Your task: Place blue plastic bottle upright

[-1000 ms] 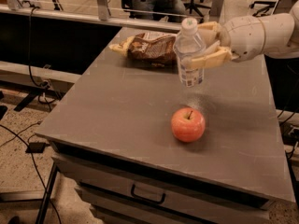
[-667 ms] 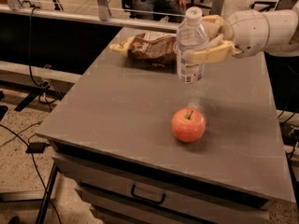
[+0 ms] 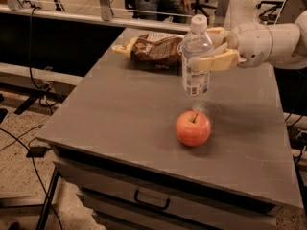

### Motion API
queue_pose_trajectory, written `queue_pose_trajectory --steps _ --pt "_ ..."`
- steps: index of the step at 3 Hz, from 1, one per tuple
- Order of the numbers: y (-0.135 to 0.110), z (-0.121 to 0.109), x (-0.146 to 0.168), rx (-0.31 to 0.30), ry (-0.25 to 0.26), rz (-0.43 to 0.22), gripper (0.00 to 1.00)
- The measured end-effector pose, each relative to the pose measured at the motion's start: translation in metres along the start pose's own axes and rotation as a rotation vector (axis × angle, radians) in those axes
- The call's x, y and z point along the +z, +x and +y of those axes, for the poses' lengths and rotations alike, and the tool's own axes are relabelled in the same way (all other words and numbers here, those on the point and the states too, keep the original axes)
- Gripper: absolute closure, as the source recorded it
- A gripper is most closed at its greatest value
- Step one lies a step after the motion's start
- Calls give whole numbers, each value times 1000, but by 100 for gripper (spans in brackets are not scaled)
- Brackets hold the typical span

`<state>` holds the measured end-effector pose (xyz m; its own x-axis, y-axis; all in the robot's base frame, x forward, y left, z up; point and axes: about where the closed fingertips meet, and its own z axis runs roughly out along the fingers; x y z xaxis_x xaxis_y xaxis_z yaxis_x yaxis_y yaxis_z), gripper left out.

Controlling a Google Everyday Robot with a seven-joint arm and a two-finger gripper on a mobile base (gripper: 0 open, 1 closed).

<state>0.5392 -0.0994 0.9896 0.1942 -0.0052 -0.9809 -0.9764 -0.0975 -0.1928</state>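
The gripper (image 3: 204, 48) reaches in from the right over the far half of the grey table (image 3: 120, 114), its two fingers closed around the upper body of the blue plastic bottle (image 3: 195, 81). The bottle is held upright, cap on top, and its base seems to hang just above the tabletop. A red apple (image 3: 193, 127) sits just nearer than the bottle, and a brown snack bag (image 3: 154, 49) lies farther back to its left.

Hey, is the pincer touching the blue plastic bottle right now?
Touching. The camera view shows the pincer, above the table, shut on the blue plastic bottle: one finger lies across its front above the label, the other behind.
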Motion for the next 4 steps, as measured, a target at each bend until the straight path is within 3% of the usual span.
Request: queue_pose_trajectory --steps 1,2,3,4 --pt "23 0 -3 101 20 -38 100" --pt "35 0 -3 154 24 -64 84" --pt "44 0 -4 196 42 -151 53" --pt "43 -1 -1 190 38 -140 30"
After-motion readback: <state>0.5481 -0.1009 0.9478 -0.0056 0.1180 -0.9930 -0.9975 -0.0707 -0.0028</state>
